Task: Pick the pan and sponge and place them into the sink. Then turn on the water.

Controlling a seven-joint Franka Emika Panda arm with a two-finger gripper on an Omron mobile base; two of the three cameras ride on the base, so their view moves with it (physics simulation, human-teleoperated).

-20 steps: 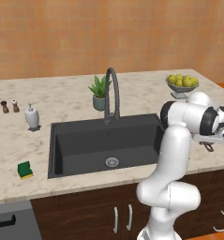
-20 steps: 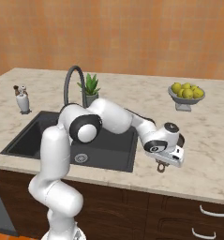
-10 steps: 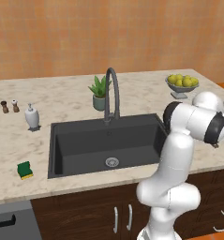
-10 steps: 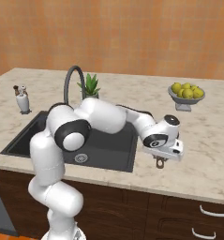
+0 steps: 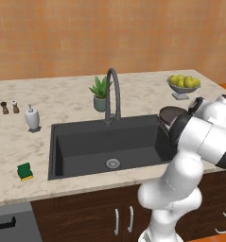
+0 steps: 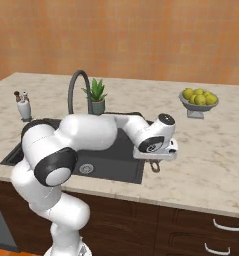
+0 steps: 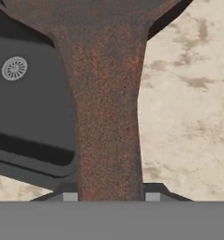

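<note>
My gripper [image 6: 156,156] is shut on the long handle [image 7: 108,117] of the dark brown pan [image 5: 171,115]. It holds the pan up over the right rim of the dark grey sink [image 5: 86,142]; in the right base view my arm hides the pan's bowl. In the hand view the handle runs up from between my fingertips [image 7: 152,197], with the sink's drain [image 7: 14,68] off to the left. The green and yellow sponge [image 5: 24,171] lies on the counter left of the sink. Nothing flows from the gooseneck faucet [image 5: 113,92].
A potted plant [image 5: 101,93] stands behind the faucet. At the back right is a bowl of yellow fruit [image 5: 183,84]. A white soap dispenser [image 5: 32,117] and two small shakers [image 5: 9,108] stand at the left. Bare counter [image 6: 211,150] lies right of the sink.
My arm has swung left along the counter's front toward the sink, carrying the pan by its handle. The sponge and the rest have not moved.
</note>
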